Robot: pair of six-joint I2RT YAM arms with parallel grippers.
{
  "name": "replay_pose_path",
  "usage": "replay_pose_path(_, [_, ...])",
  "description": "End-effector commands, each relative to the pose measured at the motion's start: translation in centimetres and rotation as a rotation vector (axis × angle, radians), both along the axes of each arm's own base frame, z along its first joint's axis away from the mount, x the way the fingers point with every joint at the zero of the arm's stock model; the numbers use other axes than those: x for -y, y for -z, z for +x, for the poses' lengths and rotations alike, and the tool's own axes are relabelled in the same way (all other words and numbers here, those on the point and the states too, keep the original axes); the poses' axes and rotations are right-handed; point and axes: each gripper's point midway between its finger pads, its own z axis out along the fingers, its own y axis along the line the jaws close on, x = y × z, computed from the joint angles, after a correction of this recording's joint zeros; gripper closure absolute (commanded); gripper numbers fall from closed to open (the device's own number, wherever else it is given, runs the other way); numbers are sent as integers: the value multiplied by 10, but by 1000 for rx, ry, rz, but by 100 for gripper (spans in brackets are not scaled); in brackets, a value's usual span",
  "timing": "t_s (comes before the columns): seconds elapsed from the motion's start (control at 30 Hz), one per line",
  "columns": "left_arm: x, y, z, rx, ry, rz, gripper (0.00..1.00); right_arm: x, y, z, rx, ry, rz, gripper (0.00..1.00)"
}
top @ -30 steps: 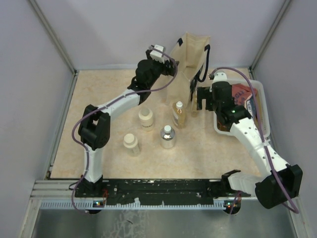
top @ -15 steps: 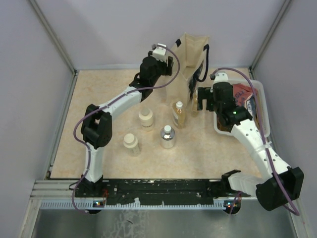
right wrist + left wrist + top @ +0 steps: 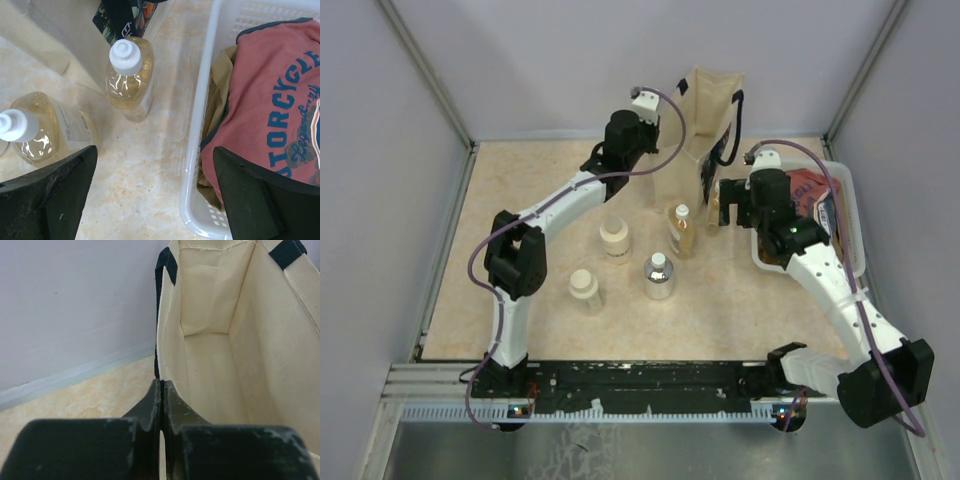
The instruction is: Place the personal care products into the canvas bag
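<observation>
Pale lavender-grey walls close the work cell at the far side, left and right, joined by slanting silver aluminium corner posts. A beige marbled tabletop fills the floor under even, soft light. A slotted aluminium rail and grey metal sheet line the near edge.

- Red shirt in the white tub: blue capitals "TORCYCLE", the word's start hidden; script beneath begins "Legend".
- Amber bottle: label print too small to read.
- Dark tag on the canvas bag: illegible.
</observation>
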Motion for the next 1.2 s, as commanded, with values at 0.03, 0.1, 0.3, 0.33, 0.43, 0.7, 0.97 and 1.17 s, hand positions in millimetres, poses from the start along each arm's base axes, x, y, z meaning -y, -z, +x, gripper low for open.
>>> replay_pose_path(0.03, [0, -22, 3, 33, -1, 49, 100, 0, -13, -1, 56, 5, 16, 1])
replay_pose_path(0.1, [-2, -26, 4, 40, -2, 59, 100, 0, -12, -1, 54, 2, 19, 1])
replay_pose_path(0.3, [-10, -32, 6, 51, -19, 88, 100, -1, -15, 1, 71, 5, 26, 1])
replay_pose_path(0.33, [-14, -32, 7, 50, -26, 93, 100, -1, -16, 1, 72, 3, 27, 1])
replay_pose_path(0.43, [-31, -29, 10, 33, -48, 108, 100, -1, -16, 1, 74, 3, 28, 1])
replay_pose_path(0.7, [-88, -24, -12, 6, -132, 130, 100, -4, -11, 5, 71, 0, 35, 1])
replay_pose_path(0.97, [-114, -24, -57, -16, -141, 104, 100, -19, -8, 16, 72, -26, 89, 1])
replay_pose_path(1.17, [-120, -28, -85, -38, -143, 84, 100, -23, 2, 24, 52, -33, 86, 1])
